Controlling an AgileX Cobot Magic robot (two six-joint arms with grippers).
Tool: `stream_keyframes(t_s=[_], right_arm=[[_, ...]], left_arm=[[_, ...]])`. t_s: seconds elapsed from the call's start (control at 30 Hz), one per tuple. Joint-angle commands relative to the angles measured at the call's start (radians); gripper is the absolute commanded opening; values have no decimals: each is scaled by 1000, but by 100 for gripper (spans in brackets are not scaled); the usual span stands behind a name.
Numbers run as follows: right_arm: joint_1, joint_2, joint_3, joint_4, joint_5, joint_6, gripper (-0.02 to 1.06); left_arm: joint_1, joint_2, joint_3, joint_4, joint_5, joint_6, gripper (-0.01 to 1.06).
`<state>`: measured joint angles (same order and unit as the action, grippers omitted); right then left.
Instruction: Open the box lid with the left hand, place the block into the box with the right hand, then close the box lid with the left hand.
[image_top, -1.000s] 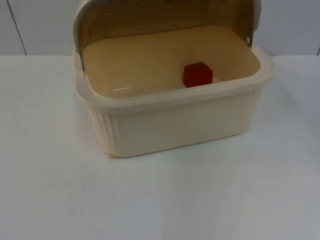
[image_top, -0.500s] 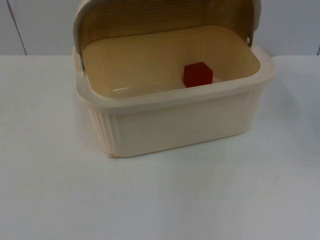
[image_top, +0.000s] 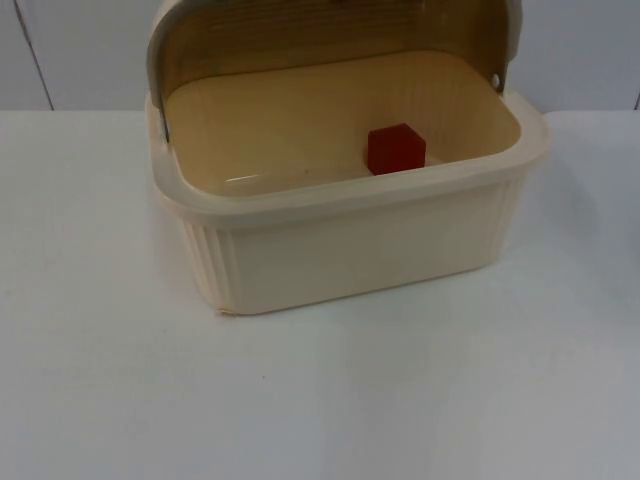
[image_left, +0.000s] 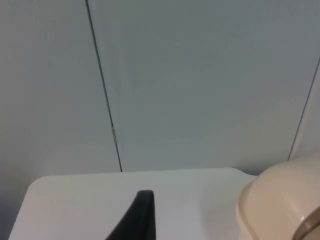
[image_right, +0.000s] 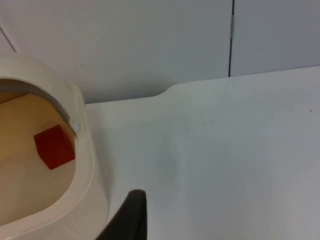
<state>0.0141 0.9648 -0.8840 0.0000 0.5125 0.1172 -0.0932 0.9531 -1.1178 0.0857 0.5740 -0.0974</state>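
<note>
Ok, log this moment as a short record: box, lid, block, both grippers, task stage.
box: cream ribbed box on the white table, near the grey partition wall
lid: opaque cream lid, swung up and back, open
block: red block on the box floor, toward the right side
left gripper: a fingertip over the table beside the box, waiting
right gripper: a fingertip beside the box rim
task stage: block is in; lid not yet closed
</note>
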Motion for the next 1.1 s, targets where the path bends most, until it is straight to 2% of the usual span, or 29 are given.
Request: stream_keyframes(t_s=[0.0, 0.13, 0.3, 0.47, 0.63, 0.87, 1.0, 1.07], right_arm=[[-5, -3, -4, -23, -12, -6, 105], [-5, -3, -4, -25, -12, -6, 105], [-5, -3, -4, -78, -12, -6, 105], [-5, -3, -4, -80, -12, -2, 105], [-5, -3, -4, -80, -19, -2, 105], [-5, -3, -4, -82, -24, -2, 105], [-5, -3, -4, -84, -24, -2, 105], [-5, -3, -4, -84, -24, -2, 105]], left_arm=[[-5, -5, -7, 9, 38, -22, 101], [-5, -5, -7, 7, 63, -49, 101], [-5, -5, -7, 9, 86, -49, 101], [-5, -5, -7, 35, 88, -49, 101], [-5, -3, -7, 141, 58, -49, 101], [-5, 46, -7, 113, 25, -49, 101], [-5, 160, -24, 100, -64, -45, 101], [-5, 191, -42, 87, -75, -45, 101]])
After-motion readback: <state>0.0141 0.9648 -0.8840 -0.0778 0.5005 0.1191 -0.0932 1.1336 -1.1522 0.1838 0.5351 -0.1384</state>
